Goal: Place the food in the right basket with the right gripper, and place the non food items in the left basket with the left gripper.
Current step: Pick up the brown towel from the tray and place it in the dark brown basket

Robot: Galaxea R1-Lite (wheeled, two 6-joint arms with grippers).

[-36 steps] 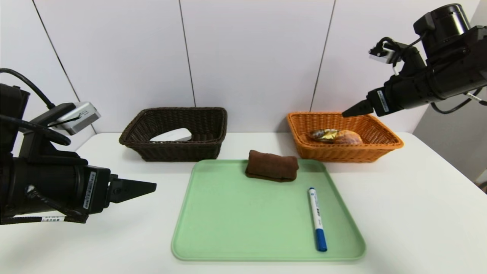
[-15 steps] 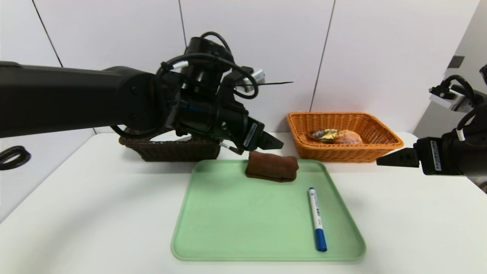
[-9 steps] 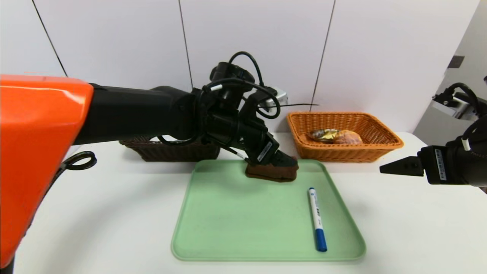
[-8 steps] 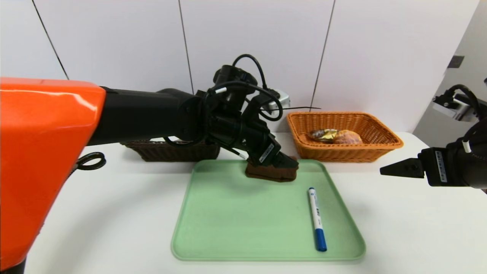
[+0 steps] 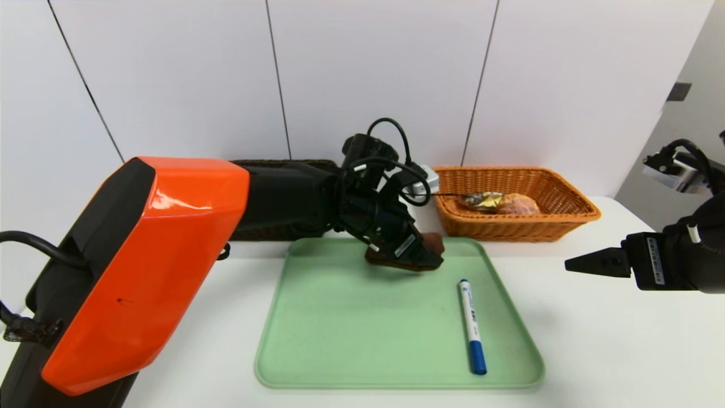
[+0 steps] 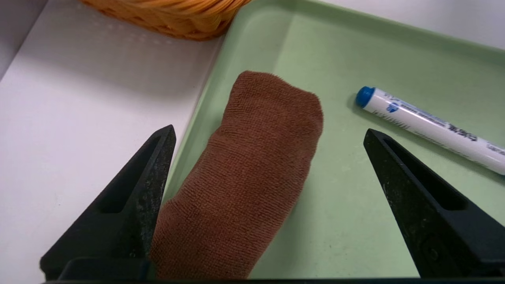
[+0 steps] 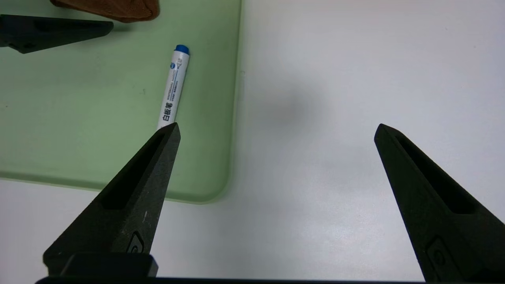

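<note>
The left claw [image 5: 422,256] is down over the brown rolled towel [image 5: 433,242], which lies at the far edge of the green tray [image 5: 351,334]. Its jaws are spread wide, one on either side of the roll and not yet pressing it — a stance that suits a squeeze across the soft bundle before carrying it off. The left basket [image 5: 266,164], dark brown wicker, sits just behind the tray's far left corner, mostly hidden by the arm. The marker pen [image 5: 472,326] lies on the tray's right half, well apart from the towel. The right basket [image 5: 566,224], orange wicker, stands just beyond the tray's far right corner with the food [image 5: 498,203] already inside. The right claw [image 5: 583,264] hangs released and empty off the tray's right side, evidently idle. Everything rests on a plain white tabletop [image 5: 623,340] — behind it, a pale panelled wall.
</note>
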